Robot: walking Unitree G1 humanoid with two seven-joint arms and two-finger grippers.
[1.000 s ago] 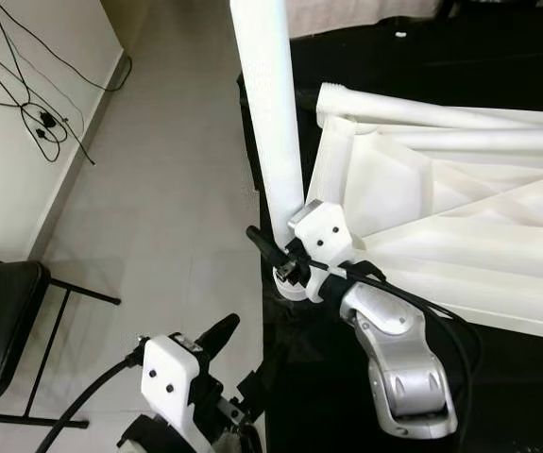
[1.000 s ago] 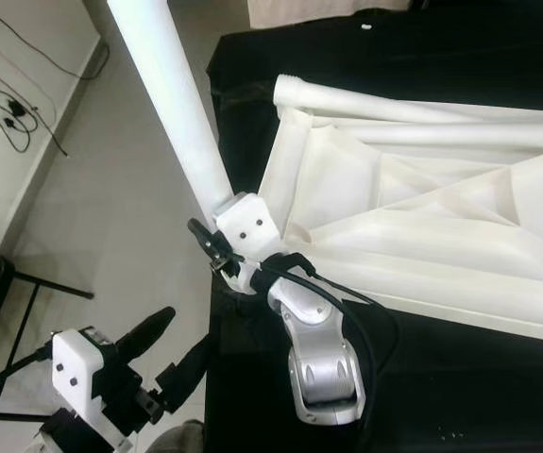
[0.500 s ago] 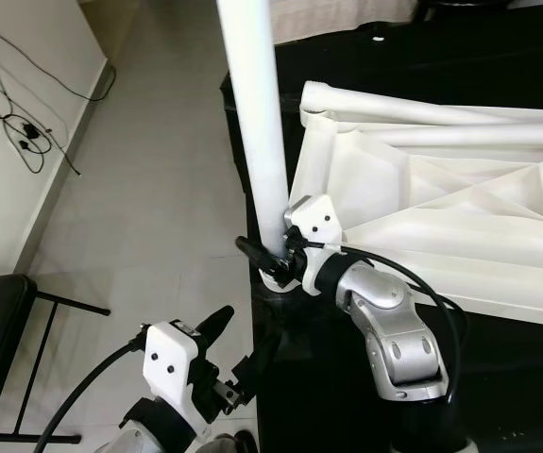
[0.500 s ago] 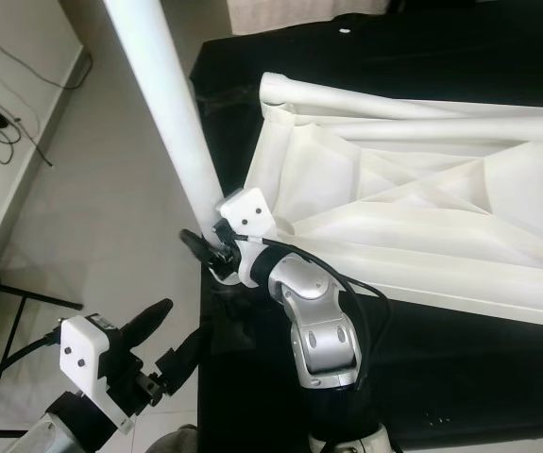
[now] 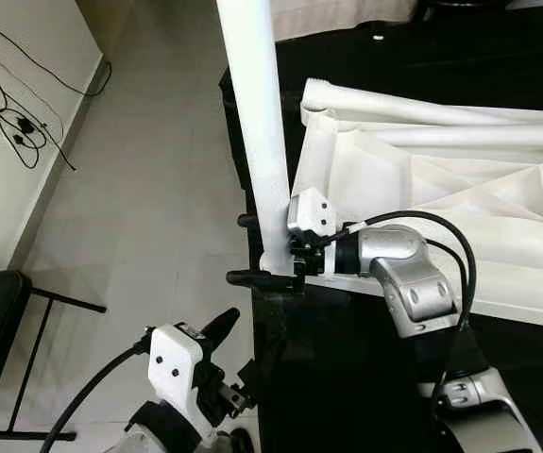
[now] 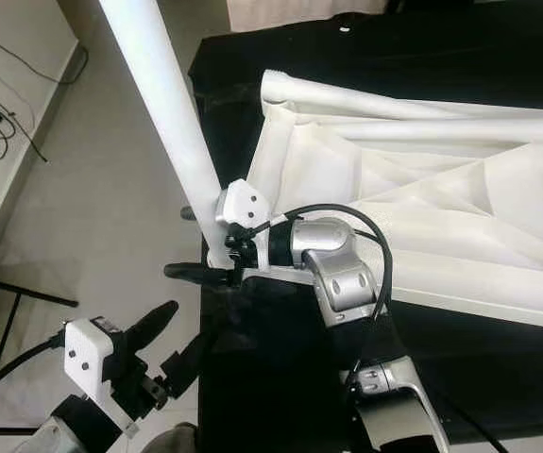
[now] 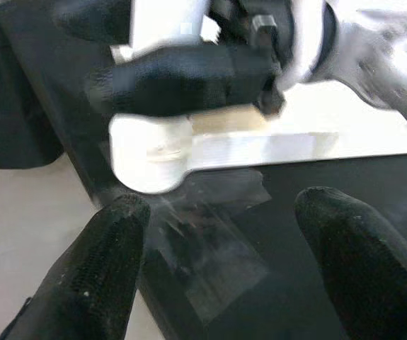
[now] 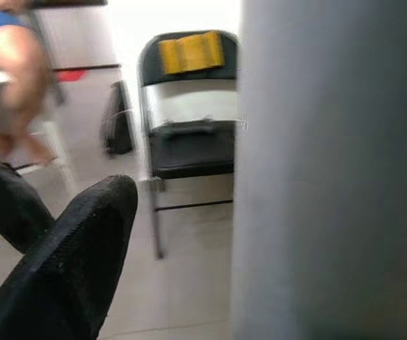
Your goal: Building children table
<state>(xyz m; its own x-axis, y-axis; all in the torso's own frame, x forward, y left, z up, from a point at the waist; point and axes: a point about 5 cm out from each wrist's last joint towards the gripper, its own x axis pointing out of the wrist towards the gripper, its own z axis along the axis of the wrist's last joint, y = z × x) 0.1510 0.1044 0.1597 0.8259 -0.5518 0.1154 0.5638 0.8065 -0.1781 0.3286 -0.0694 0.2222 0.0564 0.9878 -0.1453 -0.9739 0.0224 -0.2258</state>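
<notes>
Left hand [image 5: 216, 332] hung low beside the black-draped tabletop [image 5: 347, 377], its fingers [image 7: 97, 269] spread wide and empty, pointing at the work. Beyond it, the right arm reached across with its elbow bent, right hand [image 5: 257, 247] open around the base of the upright white table leg [image 5: 257, 123]. Farther back, the upturned white table frame [image 5: 460, 189] lay flat.

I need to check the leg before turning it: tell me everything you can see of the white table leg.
The table leg is a long, smooth white tube, plastic by the look. It stands nearly upright at the corner of the upturned white tabletop, its foot at the edge of the black cloth. The right gripper has one black finger on each side near its base.
</notes>
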